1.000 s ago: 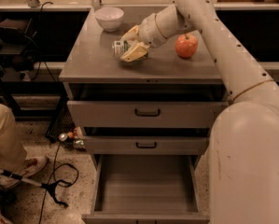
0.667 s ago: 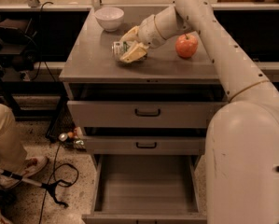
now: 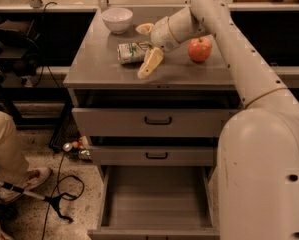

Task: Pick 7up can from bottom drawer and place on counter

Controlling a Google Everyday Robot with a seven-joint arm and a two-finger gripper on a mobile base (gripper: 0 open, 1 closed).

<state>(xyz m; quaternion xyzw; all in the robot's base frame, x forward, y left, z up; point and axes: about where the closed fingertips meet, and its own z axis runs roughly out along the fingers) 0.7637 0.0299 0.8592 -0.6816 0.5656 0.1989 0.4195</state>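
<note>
The 7up can [image 3: 131,52], green and white, lies on its side on the counter [image 3: 96,64], left of centre. My gripper [image 3: 147,45] is just to the can's right, low over the counter. Its two cream fingers are spread apart, one behind the can's end and one [image 3: 150,63] in front of it, so the gripper is open and the can rests on the counter. The bottom drawer [image 3: 156,199] is pulled out below and its grey floor is bare.
A red apple [image 3: 199,49] sits on the counter right of my gripper. A white bowl [image 3: 117,19] stands at the back left. The two upper drawers [image 3: 157,120] are shut. A person's leg and shoe [image 3: 19,176], a cable and small litter [image 3: 73,147] are on the floor at left.
The gripper's fingers have spread apart and let go of the can, which now lies on the counter. The arm has stayed in about the same place.
</note>
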